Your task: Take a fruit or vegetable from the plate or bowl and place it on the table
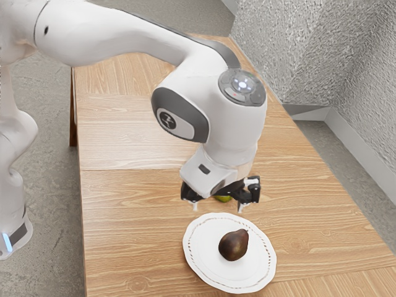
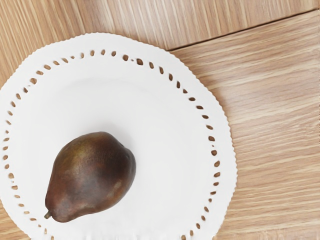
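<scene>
Pear (image 1: 234, 245): it is lying on its side on the plate (image 1: 198, 265), near the middle, its stem pointing toward one o'clock (twelve being the exterior view's top).
Pear skin: it is showing dark reddish brown, with an olive tinge in the wrist view.
Plate: it is resting on the wooden table (image 1: 124, 235), its white edge scalloping finely and a ring of small slots running around the rim.
Gripper (image 1: 218, 206): it is hanging beyond the pear, at about half past eleven from the plate's centre in the exterior view.
Jaws: they are standing wide apart, gripping nothing.
Green-yellow thing (image 1: 223, 199): it is peeking out at about eleven o'clock from the pear, the gripper partly hiding it; how near it is sitting to the fingers cannot be told.
Arm (image 1: 117, 37): it is reaching in from ten o'clock, white with grey joint covers.
Badge (image 1: 167, 120): it is sitting dark and round on a grey joint cover, bearing a pale angular mark, a pale plate around it.
Control disc (image 1: 242, 86): it is glowing white near its middle, its small markings blurring beyond reading.
Base light (image 1: 7, 242): it is shining blue at eight o'clock.
Wall (image 1: 309, 49): it is rising rough and grey at one o'clock, a pale skirting board (image 1: 359, 145) running along its foot.
</scene>
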Action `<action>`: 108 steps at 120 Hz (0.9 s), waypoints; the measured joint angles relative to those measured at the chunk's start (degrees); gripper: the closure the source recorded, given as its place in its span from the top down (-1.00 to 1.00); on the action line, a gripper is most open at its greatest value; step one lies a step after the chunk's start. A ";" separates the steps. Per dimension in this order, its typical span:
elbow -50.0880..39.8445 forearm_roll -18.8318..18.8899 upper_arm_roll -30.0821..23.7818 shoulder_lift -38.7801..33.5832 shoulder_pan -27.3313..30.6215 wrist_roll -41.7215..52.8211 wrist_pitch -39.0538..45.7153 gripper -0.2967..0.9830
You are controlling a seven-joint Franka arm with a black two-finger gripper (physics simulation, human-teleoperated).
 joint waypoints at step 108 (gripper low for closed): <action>-7.81 -31.37 -24.32 0.20 34.07 72.83 4.05 0.54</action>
